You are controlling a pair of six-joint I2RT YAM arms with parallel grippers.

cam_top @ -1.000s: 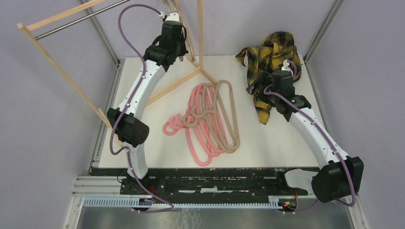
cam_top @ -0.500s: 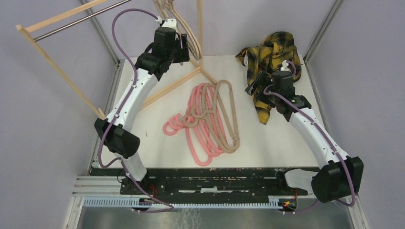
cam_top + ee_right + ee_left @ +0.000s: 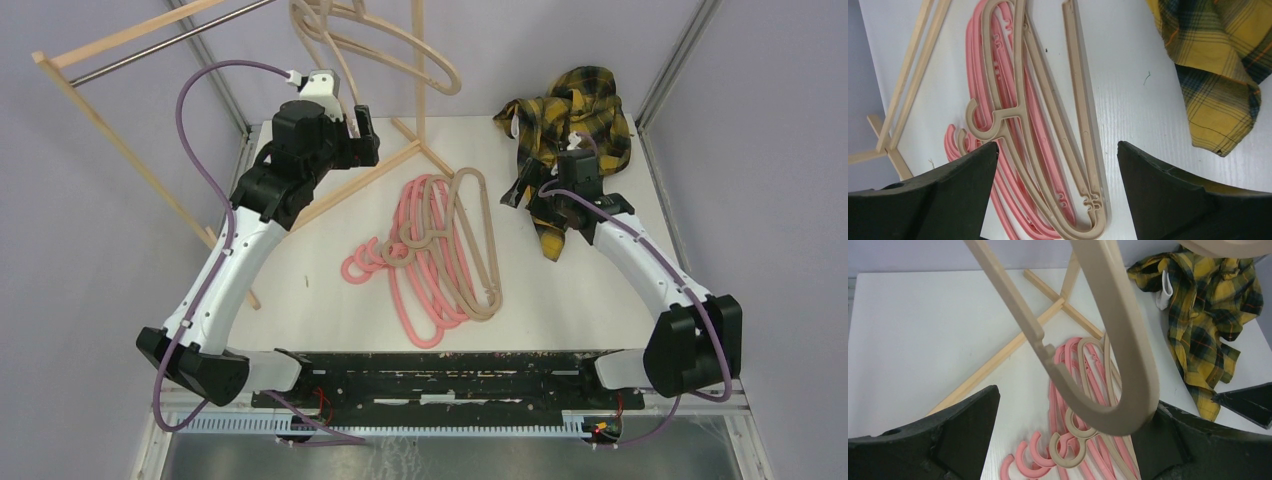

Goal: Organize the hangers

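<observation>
Your right gripper [image 3: 522,195], spread wide, is nearer the hangers [image 3: 448,235], just left of it, lying lengthwise top-to-bottom on the table [image 3: 330,290].

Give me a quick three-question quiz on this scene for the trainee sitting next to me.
1. True or false: the plaid shirt lies on top of the pile of hangers.
2. Which colour of hanger lies topmost in the pile? A) pink B) beige C) white
3. Fill in: the right tool hovers over the table with its fingers ____.

Key: 1. False, the shirt lies apart, to the pile's right. 2. B. 3. open.
</observation>
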